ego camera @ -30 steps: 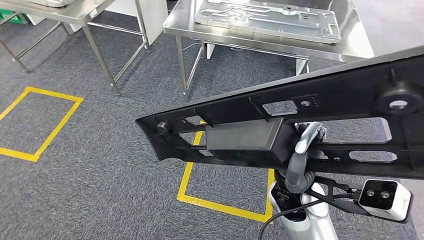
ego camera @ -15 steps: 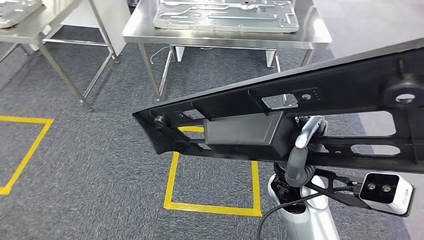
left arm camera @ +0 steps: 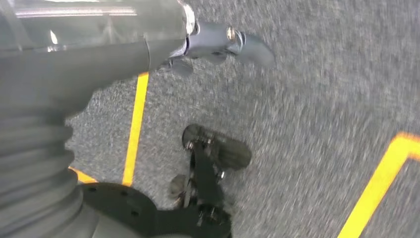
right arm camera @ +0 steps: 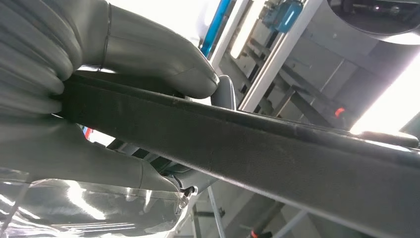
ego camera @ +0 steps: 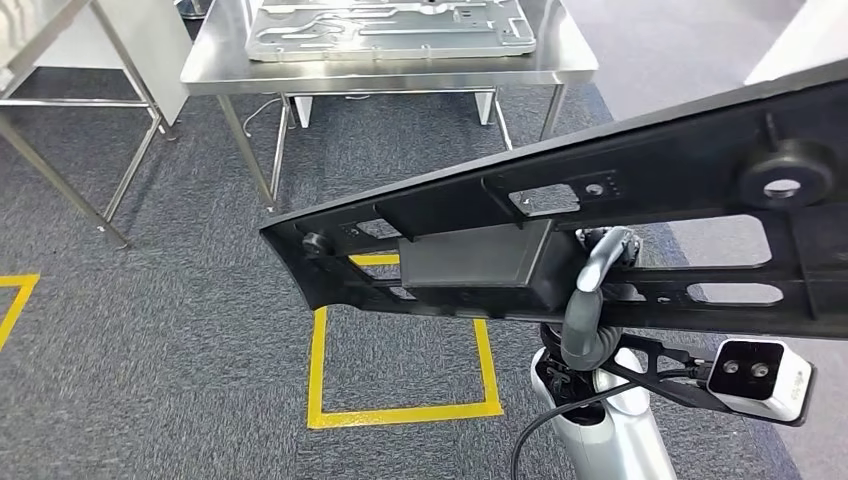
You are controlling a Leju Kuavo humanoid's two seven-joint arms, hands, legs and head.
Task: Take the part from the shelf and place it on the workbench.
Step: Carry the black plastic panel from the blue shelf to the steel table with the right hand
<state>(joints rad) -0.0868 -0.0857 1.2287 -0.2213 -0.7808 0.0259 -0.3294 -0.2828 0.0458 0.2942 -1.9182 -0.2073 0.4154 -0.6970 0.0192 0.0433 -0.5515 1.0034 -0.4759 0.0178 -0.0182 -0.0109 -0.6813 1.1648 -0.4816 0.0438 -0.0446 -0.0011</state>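
Observation:
A long black plastic part (ego camera: 600, 220) with cut-outs and a box-shaped block crosses the head view, tilted, its narrow end at the picture's left. My right hand (ego camera: 596, 300) grips it from below near its middle, a grey finger hooked over its lower rail. In the right wrist view the thumb and fingers of the right hand (right arm camera: 114, 64) clamp the part's edge (right arm camera: 277, 153). The steel workbench (ego camera: 400, 75) stands ahead beyond the part. My left hand (left arm camera: 218, 42) hangs over the carpet with nothing in it.
A flat silver metal plate (ego camera: 390, 22) lies on the workbench. A second steel table's legs (ego camera: 60, 150) stand at the left. Yellow floor tape (ego camera: 400, 412) marks a square on the grey carpet in front of the workbench.
The camera has turned: the workbench and the floor tape have slid to the left of the picture. The part stays in my right hand's grip at the same tilt.

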